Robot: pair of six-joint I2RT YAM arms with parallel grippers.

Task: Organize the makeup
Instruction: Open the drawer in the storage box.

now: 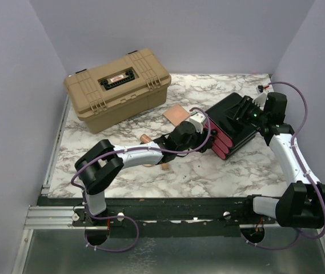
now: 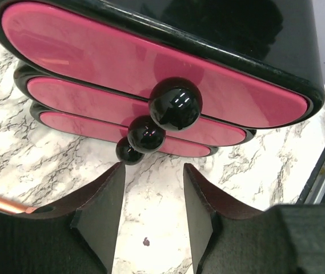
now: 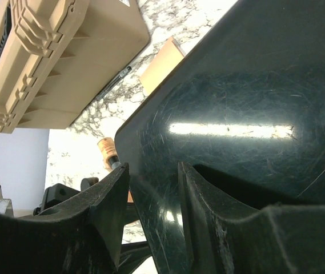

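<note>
Top, left-wrist and right-wrist views. The left gripper [image 2: 153, 169], fingers spread with nothing between them, faces the three pink drawers [image 2: 122, 57] of the black box [image 1: 236, 123], just short of their black knobs [image 2: 175, 104]. The right gripper [image 3: 153, 171] sits at the box's far right side; its fingers are parted over the glossy lid (contact with it cannot be told). On the marble table [image 1: 208, 177], the flat copper-pink compact [image 1: 177, 114] lies just left of the box, and a copper lipstick tube [image 1: 146, 138] lies nearer, beside the left arm. A tan case [image 1: 116, 88] stands far left.
</note>
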